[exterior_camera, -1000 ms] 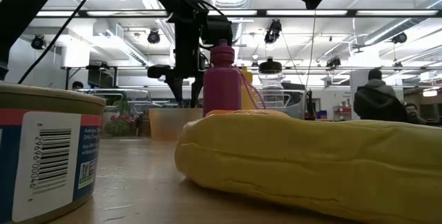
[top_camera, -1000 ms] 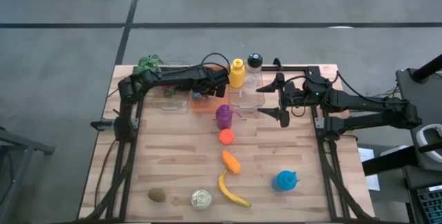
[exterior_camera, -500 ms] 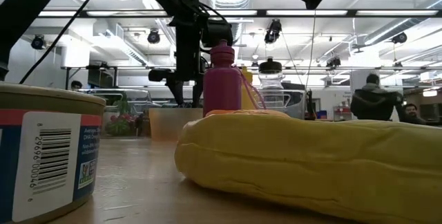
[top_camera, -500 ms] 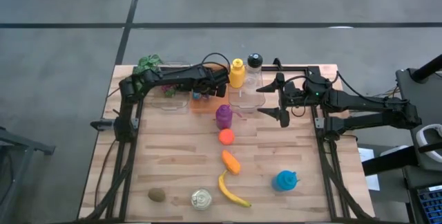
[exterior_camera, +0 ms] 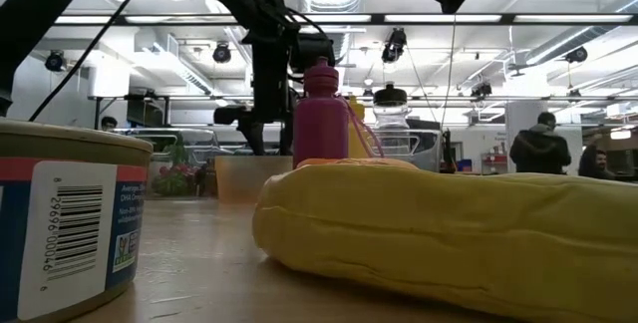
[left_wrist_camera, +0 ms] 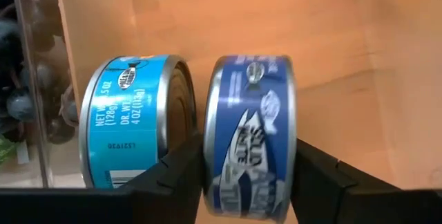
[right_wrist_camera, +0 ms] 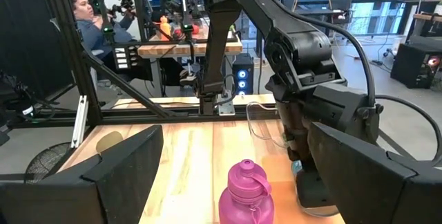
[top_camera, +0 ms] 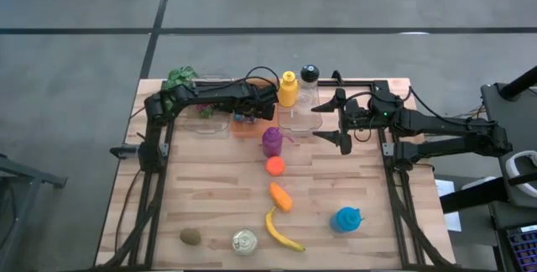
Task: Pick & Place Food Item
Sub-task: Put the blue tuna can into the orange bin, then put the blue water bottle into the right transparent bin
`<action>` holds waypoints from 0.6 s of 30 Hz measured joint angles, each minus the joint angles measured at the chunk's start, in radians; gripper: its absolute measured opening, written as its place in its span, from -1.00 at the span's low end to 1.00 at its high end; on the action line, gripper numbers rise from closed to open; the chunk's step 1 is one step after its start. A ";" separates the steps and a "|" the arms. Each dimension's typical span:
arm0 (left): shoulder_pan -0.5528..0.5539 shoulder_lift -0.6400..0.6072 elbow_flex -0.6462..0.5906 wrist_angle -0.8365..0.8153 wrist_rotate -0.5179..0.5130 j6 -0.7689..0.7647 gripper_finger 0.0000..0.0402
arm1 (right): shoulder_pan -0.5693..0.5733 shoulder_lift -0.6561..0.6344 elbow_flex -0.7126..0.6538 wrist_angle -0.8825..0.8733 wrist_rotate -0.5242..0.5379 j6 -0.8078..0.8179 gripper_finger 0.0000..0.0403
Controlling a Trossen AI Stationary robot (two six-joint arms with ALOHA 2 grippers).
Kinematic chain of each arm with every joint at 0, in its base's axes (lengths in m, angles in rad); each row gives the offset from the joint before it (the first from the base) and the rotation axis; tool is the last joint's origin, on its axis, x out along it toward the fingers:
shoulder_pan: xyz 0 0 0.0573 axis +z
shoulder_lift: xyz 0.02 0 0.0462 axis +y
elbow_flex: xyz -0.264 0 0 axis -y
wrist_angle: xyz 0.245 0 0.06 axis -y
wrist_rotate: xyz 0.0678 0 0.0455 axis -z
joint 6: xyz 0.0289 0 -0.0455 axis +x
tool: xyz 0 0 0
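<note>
In the left wrist view a dark blue fish can (left_wrist_camera: 250, 137) stands on its edge inside an orange bin (left_wrist_camera: 331, 37). A light blue can (left_wrist_camera: 135, 124) stands on edge beside it. My left gripper (left_wrist_camera: 248, 177) reaches down into that bin (top_camera: 245, 128) at the table's far side and is opening around the dark blue can. My right gripper (top_camera: 343, 140) hovers open above the table, right of a purple bottle (top_camera: 272, 141); its wide-spread fingers show in the right wrist view (right_wrist_camera: 235, 175). My left gripper is letting go of the dark blue can (left_wrist_camera: 235, 182) between its two fingers, one on each flat end. One finger (left_wrist_camera: 176, 175) stands in the gap between the two cans, the other finger (left_wrist_camera: 314, 175) on the far side. The fingers come from above, pointing down. The can stays on edge.
A clear tub with dark grapes (left_wrist_camera: 27, 79) adjoins the bin. Yellow bottle (top_camera: 288, 89) and black-capped clear bottle (top_camera: 309, 83) stand at the far edge. Nearer lie an orange ball (top_camera: 275, 166), carrot (top_camera: 280, 196), banana (top_camera: 281, 232), tin (top_camera: 244, 242), kiwi (top_camera: 190, 237), blue object (top_camera: 346, 219).
In the low view my left gripper has sunk a little toward the orange bin. The right arm has kept still.
</note>
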 joint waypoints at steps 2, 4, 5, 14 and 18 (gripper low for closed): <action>0.000 0.000 0.001 0.008 0.000 0.000 -0.02 | 0.000 0.000 0.000 0.000 0.000 0.000 0.78; 0.000 0.000 0.001 0.005 0.000 0.000 0.04 | 0.000 0.000 0.000 0.000 0.000 0.000 0.78; 0.000 0.000 0.001 0.005 0.000 0.000 0.06 | 0.000 0.000 0.000 0.000 0.000 0.000 0.78; 0.000 -0.001 0.012 0.000 0.001 0.018 0.24 | 0.000 0.000 0.000 0.000 0.000 0.000 0.78; 0.000 -0.002 0.037 -0.005 0.001 0.092 0.30 | 0.000 0.000 0.000 0.000 0.000 0.000 0.78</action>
